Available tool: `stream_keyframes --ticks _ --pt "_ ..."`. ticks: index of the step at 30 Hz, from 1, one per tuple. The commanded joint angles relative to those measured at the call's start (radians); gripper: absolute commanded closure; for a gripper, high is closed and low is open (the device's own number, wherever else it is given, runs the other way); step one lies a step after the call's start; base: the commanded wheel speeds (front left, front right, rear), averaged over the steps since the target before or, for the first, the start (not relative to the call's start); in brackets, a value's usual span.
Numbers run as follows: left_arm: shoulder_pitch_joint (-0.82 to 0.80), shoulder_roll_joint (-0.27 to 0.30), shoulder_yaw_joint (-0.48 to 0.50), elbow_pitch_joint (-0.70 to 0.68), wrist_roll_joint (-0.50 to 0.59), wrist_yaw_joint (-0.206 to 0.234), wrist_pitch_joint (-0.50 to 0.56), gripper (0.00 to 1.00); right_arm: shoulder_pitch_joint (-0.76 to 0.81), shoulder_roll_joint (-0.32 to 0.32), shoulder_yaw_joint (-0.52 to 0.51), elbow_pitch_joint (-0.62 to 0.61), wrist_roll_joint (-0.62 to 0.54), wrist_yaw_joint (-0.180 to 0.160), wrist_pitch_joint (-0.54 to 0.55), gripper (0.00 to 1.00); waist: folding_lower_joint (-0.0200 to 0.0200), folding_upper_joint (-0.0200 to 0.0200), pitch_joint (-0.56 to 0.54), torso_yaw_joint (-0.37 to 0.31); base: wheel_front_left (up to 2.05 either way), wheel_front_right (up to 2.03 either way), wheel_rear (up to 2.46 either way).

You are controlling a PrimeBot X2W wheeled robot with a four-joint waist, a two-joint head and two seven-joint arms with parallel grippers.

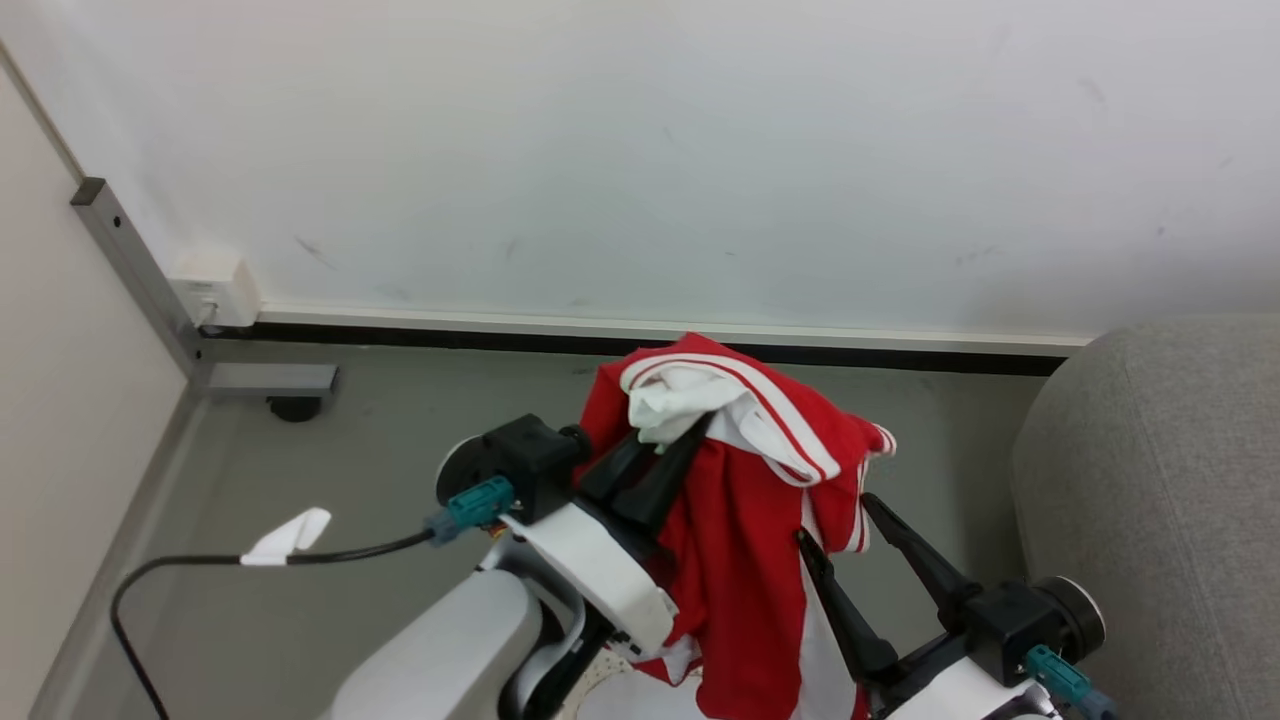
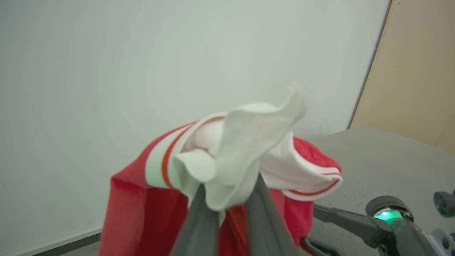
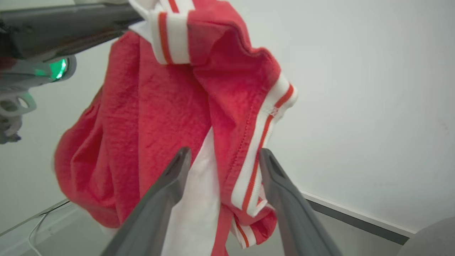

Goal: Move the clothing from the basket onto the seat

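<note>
Head view: my left claw point(image 1: 665, 440) pinches the red sports jersey with white red-trimmed stripes point(image 1: 740, 540), which hangs above the floor point(image 1: 400, 440). The big grey woven sofa seat point(image 1: 1150, 500) lies to my right.

Left wrist view: my fingers point(image 2: 199, 220) clamp a bunched white fold.

Right wrist view: my right claw point(image 3: 222, 156) gapes wide and grips nothing.

Carrying step, I judge. Next I close my right claw on the jersey and open my left.

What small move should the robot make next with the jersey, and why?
Probably close the right tool on the jersey: the left tool is shut on the jersey, which hangs above the floor, short of the sofa. The right tool is open, cloth hanging between its fingers.
</note>
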Motion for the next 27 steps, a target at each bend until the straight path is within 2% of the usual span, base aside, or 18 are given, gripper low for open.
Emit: stream_keyframes --ticks 1,7,17,26,27 --pt "0.014 -0.007 -0.010 -0.011 0.012 -0.005 0.004 1.00 -0.021 -0.013 0.015 0.026 0.009 -0.002 0.000 0.00 0.0000 0.0000 -0.001 0.016 0.00 0.00 0.00" --pt "0.025 -0.038 -0.060 -0.025 0.023 -0.021 0.017 1.00 -0.069 -0.025 0.083 0.107 0.044 -0.002 0.000 0.00 0.0000 0.0000 -0.010 0.068 0.00 0.00 0.00" --pt "0.040 -0.076 -0.138 -0.036 0.036 -0.047 0.040 1.00 -0.114 -0.035 0.146 0.169 0.094 -0.002 0.000 0.00 0.0000 0.0000 -0.020 0.142 0.00 0.00 0.00" --pt "0.042 -0.082 -0.169 -0.037 0.028 -0.057 0.052 1.00 -0.164 -0.017 0.170 0.197 0.119 -0.002 0.000 0.00 0.0000 0.0000 -0.022 0.178 0.00 0.00 0.00" --pt "0.042 -0.081 -0.169 -0.035 0.025 -0.057 0.053 1.00 -0.165 -0.014 0.168 0.198 0.118 -0.002 0.000 0.07 0.0000 0.0000 -0.021 0.181 0.00 0.00 0.00"
